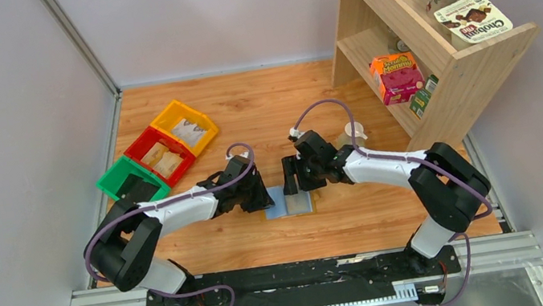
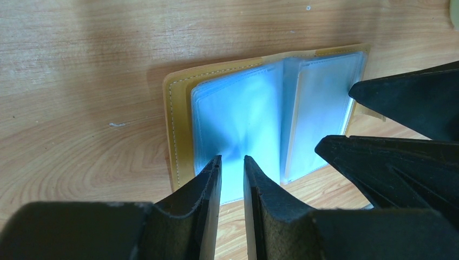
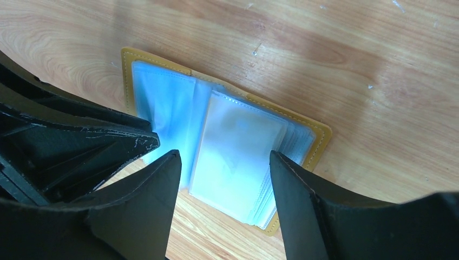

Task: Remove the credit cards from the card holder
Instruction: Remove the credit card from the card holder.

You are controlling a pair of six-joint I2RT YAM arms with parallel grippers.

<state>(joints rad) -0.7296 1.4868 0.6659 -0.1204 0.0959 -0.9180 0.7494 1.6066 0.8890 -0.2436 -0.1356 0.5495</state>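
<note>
The mustard-yellow card holder (image 1: 288,201) lies open and flat on the wooden table between my two grippers. Its yellow rim shows in the left wrist view (image 2: 176,119) and the right wrist view (image 3: 319,132). Pale blue-grey cards in clear sleeves (image 2: 238,114) fill both halves, also seen in the right wrist view (image 3: 238,146). My left gripper (image 2: 231,158) is over the left half's near edge, jaws a narrow gap apart with nothing between them. My right gripper (image 3: 223,154) is open wide above the right half, holding nothing. Both grippers show from above, left (image 1: 263,200) and right (image 1: 296,178).
Green (image 1: 130,182), red (image 1: 159,155) and yellow (image 1: 184,125) bins with tan packets sit at the back left. A wooden shelf (image 1: 430,40) with boxes and cups stands at the back right. A small pale cup (image 1: 352,133) stands by its foot.
</note>
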